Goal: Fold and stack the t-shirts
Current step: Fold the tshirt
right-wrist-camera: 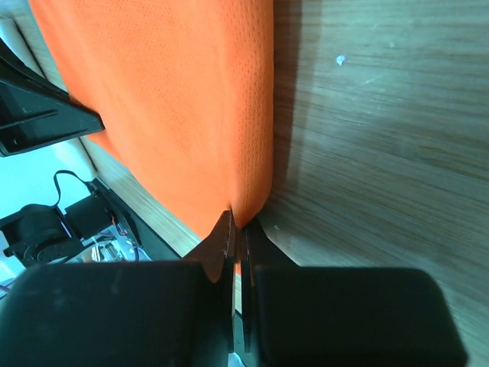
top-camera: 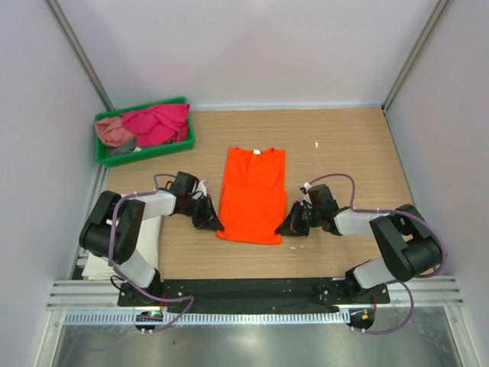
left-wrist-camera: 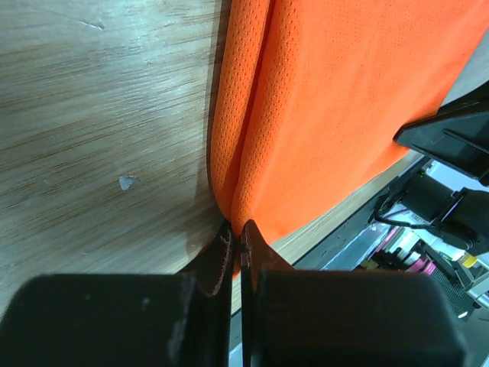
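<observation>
The bright orange t-shirt lies on the wooden table, its sides folded in to a long strip with the collar at the far end. My left gripper is shut on the shirt's near left corner; in the left wrist view the cloth is pinched between the fingertips. My right gripper is shut on the near right corner; the orange cloth runs up from its fingertips. A magenta shirt and a dusty pink shirt lie crumpled in the green tray. A white shirt lies under the left arm.
The green tray stands at the far left corner against the wall. White enclosure walls close in the table on three sides. The black base rail runs along the near edge. A small white scrap lies on the wood at the right.
</observation>
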`<control>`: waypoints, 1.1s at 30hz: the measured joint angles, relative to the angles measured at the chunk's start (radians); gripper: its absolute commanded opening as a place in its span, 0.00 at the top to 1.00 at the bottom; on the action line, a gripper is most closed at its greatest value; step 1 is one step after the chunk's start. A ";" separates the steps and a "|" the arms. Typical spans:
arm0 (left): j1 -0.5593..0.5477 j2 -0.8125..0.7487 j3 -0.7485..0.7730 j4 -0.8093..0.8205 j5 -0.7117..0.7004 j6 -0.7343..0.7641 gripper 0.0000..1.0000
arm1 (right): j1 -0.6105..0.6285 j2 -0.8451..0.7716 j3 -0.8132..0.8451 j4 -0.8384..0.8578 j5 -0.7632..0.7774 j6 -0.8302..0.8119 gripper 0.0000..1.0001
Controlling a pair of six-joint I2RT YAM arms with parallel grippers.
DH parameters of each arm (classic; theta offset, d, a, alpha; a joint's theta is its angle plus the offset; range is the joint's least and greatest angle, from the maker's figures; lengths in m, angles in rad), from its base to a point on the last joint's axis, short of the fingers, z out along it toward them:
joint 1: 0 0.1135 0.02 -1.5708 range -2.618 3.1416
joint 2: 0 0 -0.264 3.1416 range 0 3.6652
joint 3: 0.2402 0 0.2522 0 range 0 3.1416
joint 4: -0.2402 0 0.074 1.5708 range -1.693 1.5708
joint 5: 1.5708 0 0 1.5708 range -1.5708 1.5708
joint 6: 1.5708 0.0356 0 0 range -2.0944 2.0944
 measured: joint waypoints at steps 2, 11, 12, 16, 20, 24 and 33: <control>0.000 -0.008 -0.005 0.003 -0.002 0.000 1.00 | 0.000 -0.004 -0.008 0.011 0.000 0.005 0.99; -0.017 -0.212 -0.137 -0.010 -0.033 -0.068 1.00 | 0.012 -0.184 -0.074 -0.090 0.022 0.008 0.99; -0.023 -0.255 -0.156 -0.013 -0.033 -0.084 1.00 | 0.015 -0.229 -0.082 -0.112 0.023 0.008 0.99; -0.062 -0.425 -0.210 -0.023 -0.039 -0.150 1.00 | 0.031 -0.363 -0.105 -0.164 0.023 0.020 0.99; -0.089 -0.555 -0.270 -0.026 -0.047 -0.214 1.00 | 0.067 -0.428 -0.127 -0.203 0.028 0.048 0.99; -0.099 -0.615 -0.311 -0.041 -0.052 -0.264 1.00 | 0.088 -0.451 -0.136 -0.234 0.031 0.077 0.99; -0.102 -0.713 -0.286 -0.114 -0.062 -0.327 1.00 | 0.093 -0.531 -0.105 -0.325 0.039 0.116 0.99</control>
